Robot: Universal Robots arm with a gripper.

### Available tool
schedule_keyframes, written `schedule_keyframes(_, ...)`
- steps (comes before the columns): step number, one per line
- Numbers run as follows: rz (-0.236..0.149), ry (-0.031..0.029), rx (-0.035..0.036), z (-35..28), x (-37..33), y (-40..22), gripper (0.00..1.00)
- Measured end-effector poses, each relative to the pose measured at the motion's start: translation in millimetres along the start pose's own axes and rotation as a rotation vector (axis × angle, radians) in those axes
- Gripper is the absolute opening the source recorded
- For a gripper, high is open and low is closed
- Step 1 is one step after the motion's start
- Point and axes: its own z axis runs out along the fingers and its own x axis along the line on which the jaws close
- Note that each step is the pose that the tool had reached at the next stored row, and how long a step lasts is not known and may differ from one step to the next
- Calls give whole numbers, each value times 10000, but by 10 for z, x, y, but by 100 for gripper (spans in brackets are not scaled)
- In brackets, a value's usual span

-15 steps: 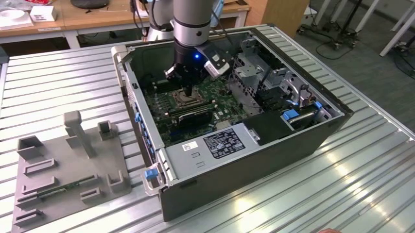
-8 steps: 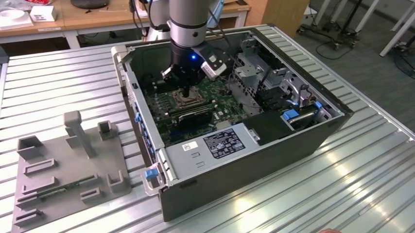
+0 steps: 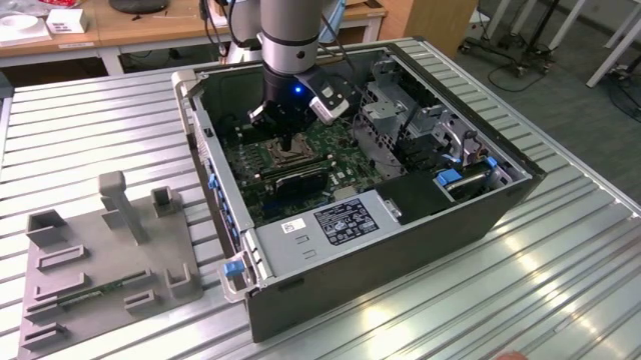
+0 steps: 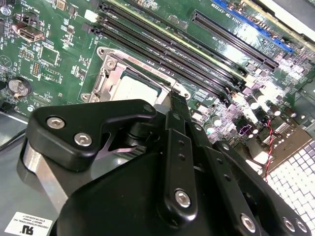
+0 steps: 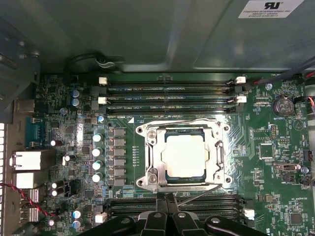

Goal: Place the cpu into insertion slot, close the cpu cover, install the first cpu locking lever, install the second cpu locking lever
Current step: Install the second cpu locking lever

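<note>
The cpu [image 5: 185,156] lies flat in its socket on the green motherboard, its pale metal top facing up. The cpu cover [image 5: 215,157] is down around it as a metal frame. One thin wire lever [image 5: 182,120] runs along the socket's far edge. A second wire lever [image 5: 199,195] slants out from the near edge. My gripper [image 5: 166,197] is shut, with its tips together right at that slanting lever. In the second wrist view the gripper [image 4: 178,98] stands at the socket's edge beside the cpu [image 4: 135,87]. In the exterior view the gripper [image 3: 288,146] reaches down into the open case.
The open computer case [image 3: 401,247] walls in the board on all sides. Memory slots [image 5: 167,91] run along both sides of the socket. Capacitors [image 5: 97,157] stand beside it. A grey fixture tray [image 3: 110,255] sits at the exterior view's left.
</note>
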Motion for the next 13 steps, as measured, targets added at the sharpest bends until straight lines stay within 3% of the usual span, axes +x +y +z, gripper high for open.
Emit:
schedule_keyframes(7,-1,-2,-5,7,2,0,11)
schedule_keyframes(13,0,0,0,54,18,-5,11)
